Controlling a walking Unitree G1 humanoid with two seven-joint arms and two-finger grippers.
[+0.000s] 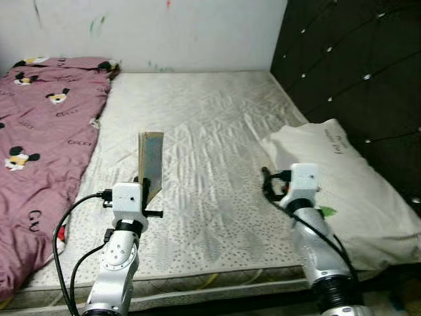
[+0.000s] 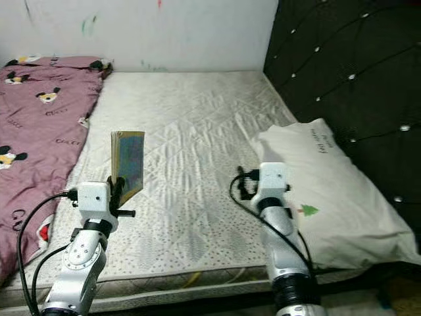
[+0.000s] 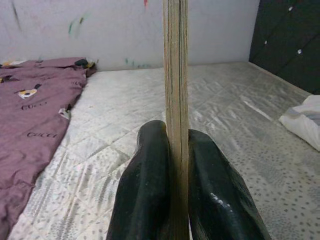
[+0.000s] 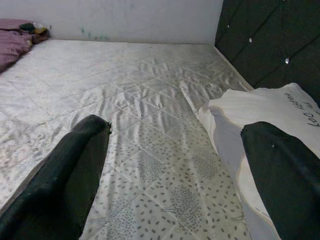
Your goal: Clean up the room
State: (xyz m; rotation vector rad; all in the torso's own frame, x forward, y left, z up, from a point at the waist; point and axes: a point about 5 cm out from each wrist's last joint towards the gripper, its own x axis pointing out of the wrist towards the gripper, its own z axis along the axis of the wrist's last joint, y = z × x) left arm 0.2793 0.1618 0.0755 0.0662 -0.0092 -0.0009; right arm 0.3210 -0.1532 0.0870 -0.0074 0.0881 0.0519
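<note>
Fingers (image 3: 150,195) of the left gripper (image 3: 176,165) clench a thin, flat book with a greenish-blue cover and yellowed page edges (image 1: 150,164), holding it upright above the near left part of the mattress. From the left wrist view the book appears edge-on as a narrow tan strip of stacked pages squeezed between two glossy black pads; the head views give its broad, slightly worn cover instead. The right gripper (image 4: 175,165) hovers well above the mattress with its matte black fingers spread wide and nothing between them, one finger in front of the edge of the pillow. Underneath lies a quilted cream mattress with a diamond stitch and small grey leaf print (image 1: 210,131), its fabric faintly shiny. A soft white rumpled pillow with a small green tree motif (image 2: 329,191) rests along the right side beside the dark, button-tufted padded headboard (image 1: 355,66). A mauve cartoon-mouse printed blanket (image 1: 39,151) lies crumpled along the left side.
</note>
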